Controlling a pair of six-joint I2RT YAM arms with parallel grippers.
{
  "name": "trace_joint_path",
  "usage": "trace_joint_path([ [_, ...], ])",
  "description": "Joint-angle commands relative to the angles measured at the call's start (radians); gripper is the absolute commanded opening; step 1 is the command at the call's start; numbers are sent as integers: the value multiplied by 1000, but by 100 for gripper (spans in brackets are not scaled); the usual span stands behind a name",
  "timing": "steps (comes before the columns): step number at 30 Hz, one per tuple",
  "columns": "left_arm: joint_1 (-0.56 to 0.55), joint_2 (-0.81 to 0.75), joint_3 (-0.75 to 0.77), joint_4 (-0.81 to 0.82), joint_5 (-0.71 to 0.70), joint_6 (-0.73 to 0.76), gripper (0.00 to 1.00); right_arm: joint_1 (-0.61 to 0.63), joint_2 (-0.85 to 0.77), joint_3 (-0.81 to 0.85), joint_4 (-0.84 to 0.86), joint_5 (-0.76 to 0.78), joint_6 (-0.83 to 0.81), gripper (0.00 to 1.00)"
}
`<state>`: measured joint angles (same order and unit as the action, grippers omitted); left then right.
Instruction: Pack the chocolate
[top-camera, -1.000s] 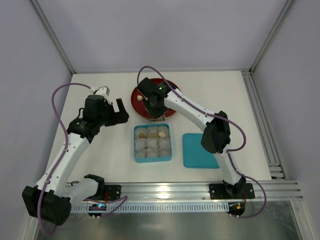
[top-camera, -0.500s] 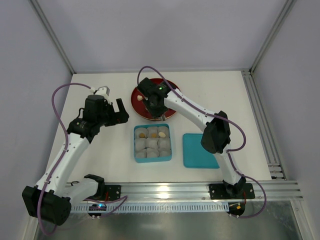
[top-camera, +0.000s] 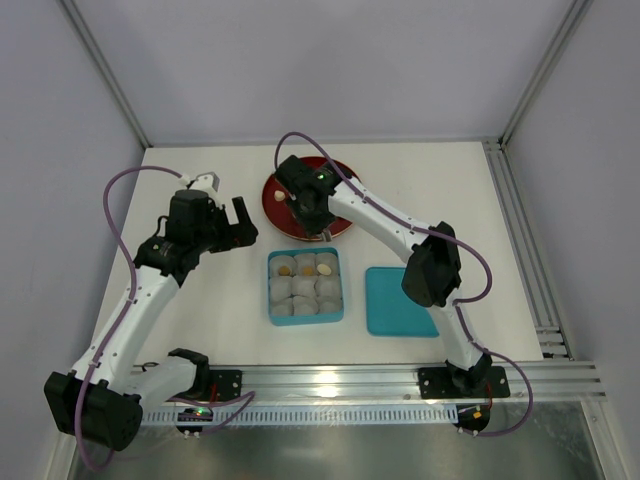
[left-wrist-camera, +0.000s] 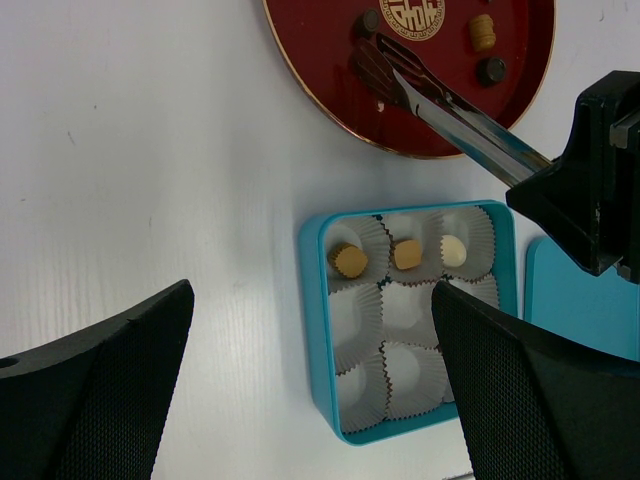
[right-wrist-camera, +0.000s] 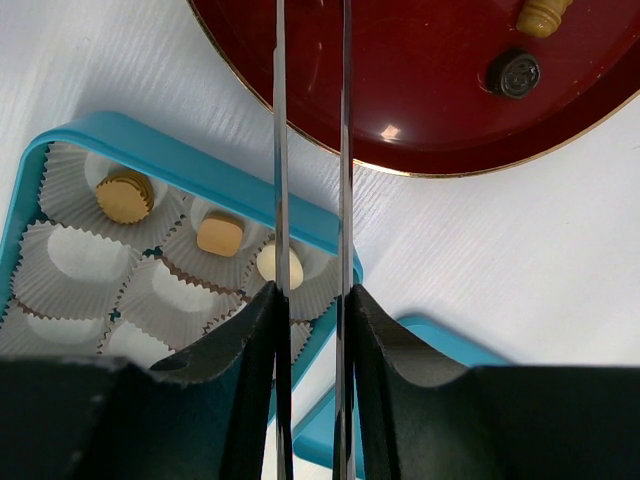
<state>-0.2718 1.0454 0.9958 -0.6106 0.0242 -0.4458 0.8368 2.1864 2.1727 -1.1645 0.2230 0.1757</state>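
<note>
Three chocolate pieces lie in the far row of paper cups in the teal box (left-wrist-camera: 318, 330): a round tan one (left-wrist-camera: 348, 261), a square tan one (left-wrist-camera: 405, 254) and a cream one (left-wrist-camera: 454, 250). On the red plate (left-wrist-camera: 320, 70) are a tan oblong piece (left-wrist-camera: 483, 32) and two dark pieces (left-wrist-camera: 491, 70) (left-wrist-camera: 370, 20). My right gripper (right-wrist-camera: 312, 300) is shut on metal tongs (left-wrist-camera: 450, 110). Their tips rest over the plate beside the far dark piece. My left gripper (left-wrist-camera: 310, 400) hangs open above the bare table, left of the box, holding nothing.
A teal lid (top-camera: 398, 300) lies flat to the right of the box (top-camera: 270, 290). The plate (top-camera: 272, 205) sits just behind the box, partly under the right arm. An aluminium rail runs along the table's right side.
</note>
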Motion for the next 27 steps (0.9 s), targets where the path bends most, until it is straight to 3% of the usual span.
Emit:
trace_joint_path([
  [1, 9, 4, 0, 31, 16, -8, 100, 5, -80, 22, -6, 24, 2, 35],
  [27, 13, 7, 1, 32, 22, -10, 100, 4, -105, 21, -4, 44, 1, 35],
])
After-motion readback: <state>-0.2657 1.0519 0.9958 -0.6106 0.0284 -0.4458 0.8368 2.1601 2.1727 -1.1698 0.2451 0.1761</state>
